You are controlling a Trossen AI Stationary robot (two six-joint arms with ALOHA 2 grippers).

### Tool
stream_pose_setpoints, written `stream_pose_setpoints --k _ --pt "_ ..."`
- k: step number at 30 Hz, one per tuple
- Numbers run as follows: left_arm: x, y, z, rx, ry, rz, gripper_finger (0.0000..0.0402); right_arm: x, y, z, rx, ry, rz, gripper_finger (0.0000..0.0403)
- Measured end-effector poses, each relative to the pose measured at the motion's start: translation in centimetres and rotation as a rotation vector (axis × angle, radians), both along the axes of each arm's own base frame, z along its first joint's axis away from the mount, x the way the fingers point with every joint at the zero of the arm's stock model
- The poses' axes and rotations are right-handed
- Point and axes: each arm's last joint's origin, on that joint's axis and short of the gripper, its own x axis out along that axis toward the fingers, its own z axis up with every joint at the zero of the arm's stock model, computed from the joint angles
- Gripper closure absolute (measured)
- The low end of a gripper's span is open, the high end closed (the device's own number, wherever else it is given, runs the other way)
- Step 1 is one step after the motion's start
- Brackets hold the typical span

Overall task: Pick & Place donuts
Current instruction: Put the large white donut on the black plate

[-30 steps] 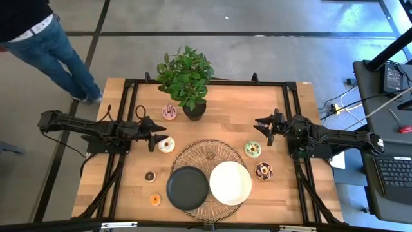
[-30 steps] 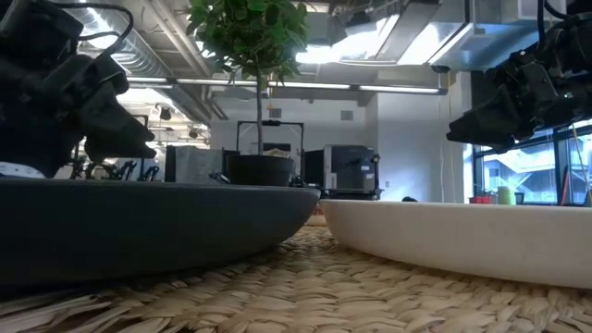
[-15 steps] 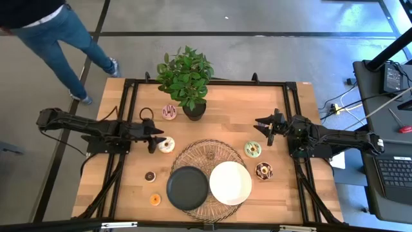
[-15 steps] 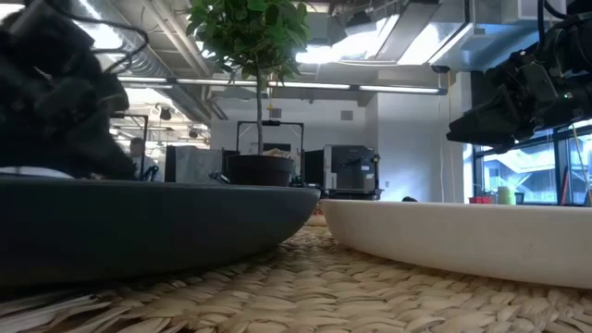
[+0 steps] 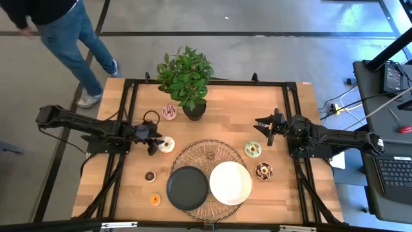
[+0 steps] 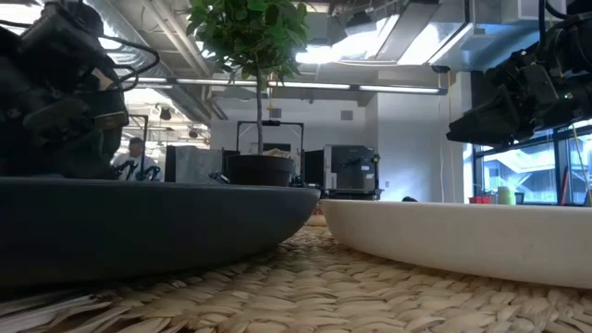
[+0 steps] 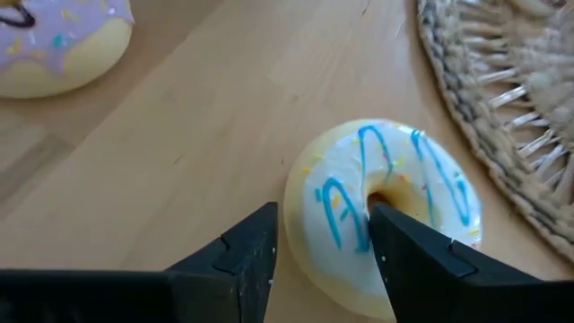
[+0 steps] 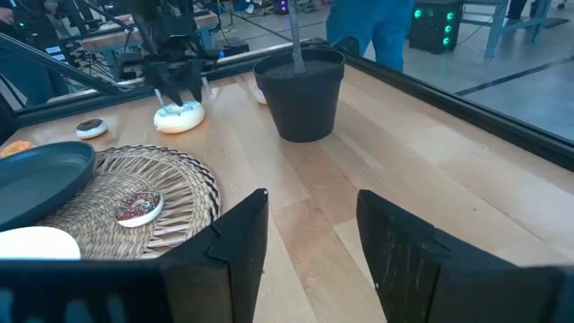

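While the left gripper (image 7: 321, 260) straddles one side of the cream-white donut (image 7: 386, 211), its fingers part-open with one over the ring's hole and one outside the rim, nothing is yet held. The donut lies on the bench (image 5: 270, 106) at the woven mat's (image 5: 219, 151) ten o'clock edge. A good grasp would pinch the ring wall squarely and lift straight, clear of the mat's rim. The right gripper (image 5: 265, 127) waits open at the mat's two o'clock.
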Motion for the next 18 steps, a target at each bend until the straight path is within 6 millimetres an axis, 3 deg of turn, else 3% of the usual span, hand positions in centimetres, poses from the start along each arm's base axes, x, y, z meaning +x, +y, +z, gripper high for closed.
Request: stream_pose_setpoints --k 8,18 --pt "0.46 -0.13 -0.4 -0.02 0.029 -0.032 0.0266 0.0 0.0 0.0 -0.021 0.007 0.004 0.023" --pt "0.62 -0.16 -0.17 -0.006 0.026 -0.051 0.0356 0.0 0.0 -0.01 -0.021 0.007 0.004 0.023"
